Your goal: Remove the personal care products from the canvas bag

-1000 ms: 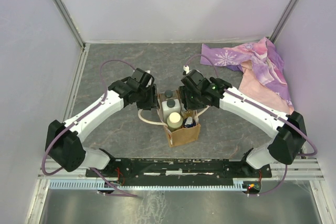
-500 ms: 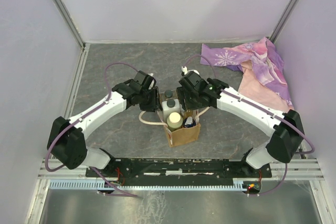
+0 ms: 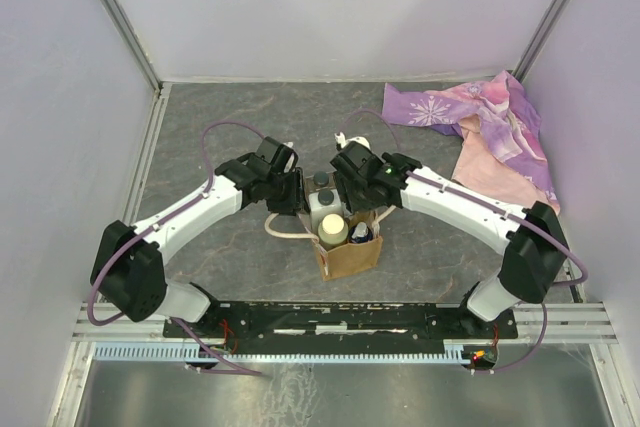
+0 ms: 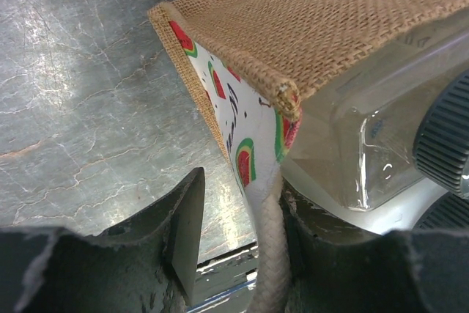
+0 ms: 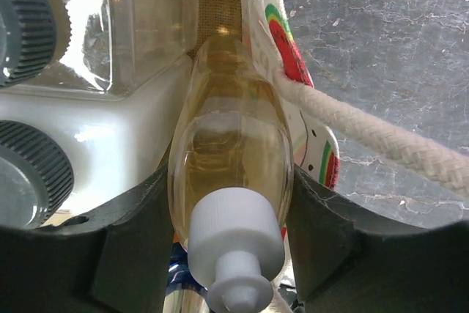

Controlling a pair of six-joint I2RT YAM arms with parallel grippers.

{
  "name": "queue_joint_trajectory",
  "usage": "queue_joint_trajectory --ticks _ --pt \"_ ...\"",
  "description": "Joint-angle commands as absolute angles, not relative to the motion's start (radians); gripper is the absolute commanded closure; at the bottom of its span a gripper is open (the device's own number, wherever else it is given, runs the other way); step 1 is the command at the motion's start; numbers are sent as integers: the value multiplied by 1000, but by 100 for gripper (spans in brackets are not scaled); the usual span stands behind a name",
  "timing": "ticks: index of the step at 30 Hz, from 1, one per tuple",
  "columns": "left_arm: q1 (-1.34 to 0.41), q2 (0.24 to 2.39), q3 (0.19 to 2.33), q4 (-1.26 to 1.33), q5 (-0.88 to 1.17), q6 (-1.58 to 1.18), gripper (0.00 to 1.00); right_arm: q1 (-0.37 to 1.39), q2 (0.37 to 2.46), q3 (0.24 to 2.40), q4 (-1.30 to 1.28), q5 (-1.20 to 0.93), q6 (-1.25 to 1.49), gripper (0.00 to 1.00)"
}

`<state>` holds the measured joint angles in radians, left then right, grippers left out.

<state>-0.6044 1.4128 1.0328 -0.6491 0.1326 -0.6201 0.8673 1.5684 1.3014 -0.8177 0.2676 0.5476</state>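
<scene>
The canvas bag (image 3: 350, 255) stands upright at mid-table with several bottles in it. I see a white boxy dark-capped one (image 3: 325, 207), a cream-capped round one (image 3: 333, 230) and a dark-topped one (image 3: 360, 234). My left gripper (image 3: 300, 195) is at the bag's left side. In the left wrist view the gripper (image 4: 245, 218) is shut across the watermelon-printed wall (image 4: 242, 159) and rope handle (image 4: 270, 254). My right gripper (image 3: 358, 205) reaches into the bag from the right. Its fingers (image 5: 229, 181) press both sides of the slim clear yellowish bottle (image 5: 229, 130), whose white cap (image 5: 236, 243) points at the camera.
A purple-pink floral cloth (image 3: 490, 127) lies at the back right. One cream handle loop (image 3: 280, 229) rests on the table left of the bag. A clear bottle (image 5: 139, 27) and the white one (image 5: 110, 137) crowd the slim bottle's left. Enclosure walls ring the table.
The left jaws have closed on the bag's left wall. The right arm has shifted left over the bag, and its jaws have stayed about as wide around the slim bottle.
</scene>
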Motion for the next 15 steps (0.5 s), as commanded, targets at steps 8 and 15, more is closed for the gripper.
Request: queue_joint_trajectory --ticks 8,15 --pt "-615 1400 1032 -660 102 -602 97 882 1490 1588 -890 327 458 49" --pt "-606 1363 1008 -693 61 -585 97 880 1485 1769 -920 415 397 50"
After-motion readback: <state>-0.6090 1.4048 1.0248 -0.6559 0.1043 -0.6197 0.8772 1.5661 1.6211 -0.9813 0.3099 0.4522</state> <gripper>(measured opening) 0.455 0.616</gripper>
